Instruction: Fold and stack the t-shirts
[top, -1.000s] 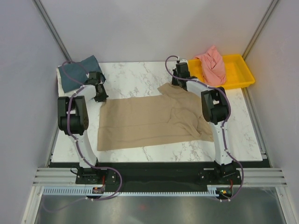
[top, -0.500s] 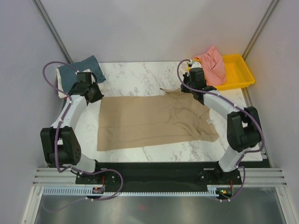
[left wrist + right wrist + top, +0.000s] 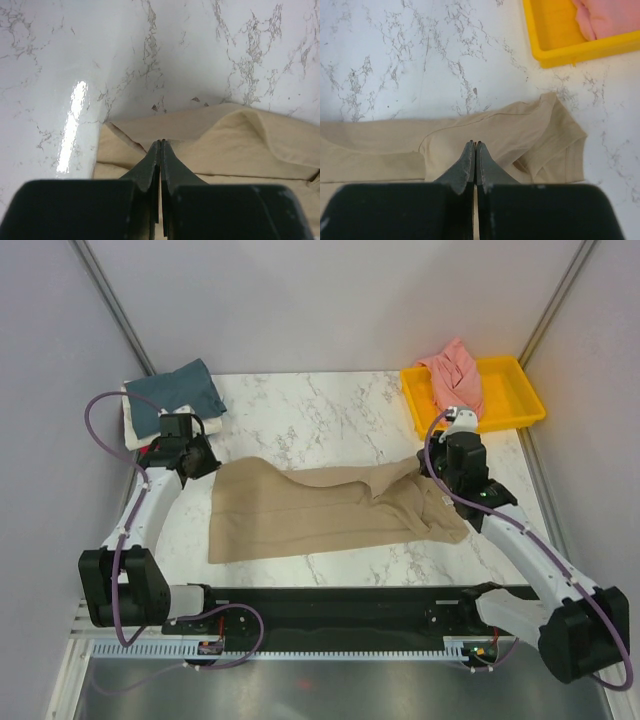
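Wrist views: the left jaws are closed on the far edge of the tan shirt (image 3: 250, 145); the right jaws pinch that edge near the sleeve, evidently to draw it nearward into a lengthwise fold. Half a second ago the edge lay farther back on the table (image 3: 320, 410), the shirt spread wider.

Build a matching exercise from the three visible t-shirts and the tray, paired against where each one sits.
Things:
1. tan t-shirt
2. salmon-pink t-shirt
3. slate-blue t-shirt
4. yellow tray

Places:
a. far right corner of the table
b. folded, far left corner
c. crumpled in the tray
d. mid-table, pinched by the left gripper and the right gripper

Pairs: 1-d, 2-c, 3-b, 4-a
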